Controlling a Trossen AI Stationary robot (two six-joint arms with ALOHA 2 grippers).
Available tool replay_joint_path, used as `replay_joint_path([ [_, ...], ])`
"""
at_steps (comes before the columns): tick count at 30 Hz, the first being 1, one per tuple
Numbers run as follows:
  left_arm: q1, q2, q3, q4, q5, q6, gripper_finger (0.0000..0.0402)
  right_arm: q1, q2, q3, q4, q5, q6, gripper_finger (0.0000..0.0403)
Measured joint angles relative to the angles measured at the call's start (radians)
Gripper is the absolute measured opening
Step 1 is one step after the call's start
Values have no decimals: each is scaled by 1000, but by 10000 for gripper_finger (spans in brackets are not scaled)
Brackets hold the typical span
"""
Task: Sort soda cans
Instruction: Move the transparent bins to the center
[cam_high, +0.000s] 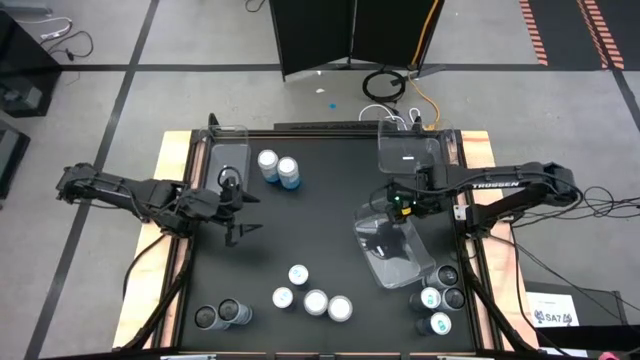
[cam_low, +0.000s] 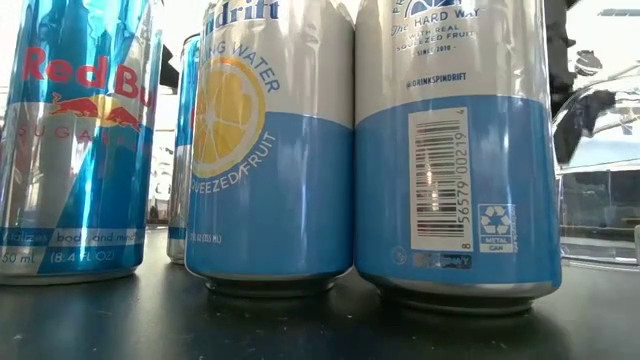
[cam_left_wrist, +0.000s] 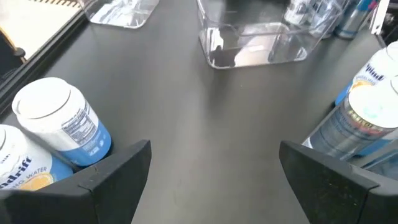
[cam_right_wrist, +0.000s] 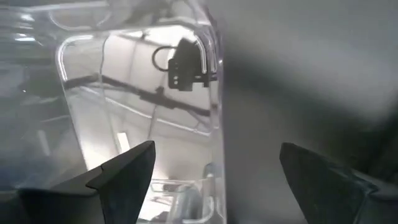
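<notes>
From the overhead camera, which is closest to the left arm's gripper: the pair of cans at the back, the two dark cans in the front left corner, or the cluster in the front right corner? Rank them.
1. The pair of cans, just right of the left gripper, toward the back.
2. The two dark cans, front left corner.
3. The corner cluster, front right, beyond the clear bin near the right gripper.
</notes>
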Motion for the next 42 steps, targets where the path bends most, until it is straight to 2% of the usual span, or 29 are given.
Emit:
replay_joint_path([
  [4, 0, -7, 0, 1, 0, -11, 364, -2, 1, -92, 75, -15, 11, 325],
  [8, 0, -7, 0, -2, 0, -18, 364, -2, 23, -126, 109, -16, 11, 282],
  [12, 0, -7, 0, -1, 0, -23, 364, -1, 48, -127, 137, 12, 0, 203],
  [19, 0, -7, 0, -1, 0, -45, 364, -3, 57, -127, 183, 56, 0, 35],
  [21, 0, -7, 0, -1, 1, -45, 364, -11, 57, -128, 222, 80, 5, 10],
  [31, 0, -7, 0, -3, 3, -37, 364, -96, 57, -128, 387, 141, 95, 2],
  [38, 0, -7, 0, -5, 4, -37, 364, -118, 57, -128, 545, 150, 164, 1],
  [42, 0, -7, 0, -5, 4, -42, 364, -120, 95, -113, 573, 167, 217, 1],
])
